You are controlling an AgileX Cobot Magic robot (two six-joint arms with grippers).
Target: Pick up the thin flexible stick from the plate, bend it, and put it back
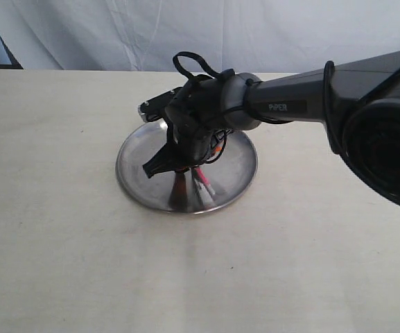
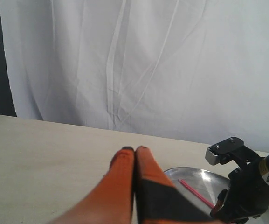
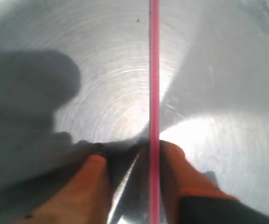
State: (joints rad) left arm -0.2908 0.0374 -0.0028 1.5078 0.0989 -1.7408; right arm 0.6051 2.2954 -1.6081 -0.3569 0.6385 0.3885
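The thin pink-red stick (image 3: 154, 70) lies flat on the shiny silver plate (image 3: 227, 70). My right gripper (image 3: 132, 151) is down at the plate's surface, open. The stick runs between its orange fingers (image 3: 90, 186), close against one and well apart from the other. In the exterior view the right gripper (image 1: 189, 166) hangs over the plate (image 1: 141, 149), and only a short pink piece of the stick (image 1: 203, 179) shows beneath it. My left gripper (image 2: 134, 149) is shut on nothing, held above the table short of the plate (image 2: 195, 175). From there the stick (image 2: 195, 190) shows as a slanted pink line.
The plate rests on a pale beige tabletop (image 1: 61, 229). A white curtain (image 2: 125, 60) hangs behind the table. The right arm's dark body (image 1: 366, 104) reaches in from the right over the table.
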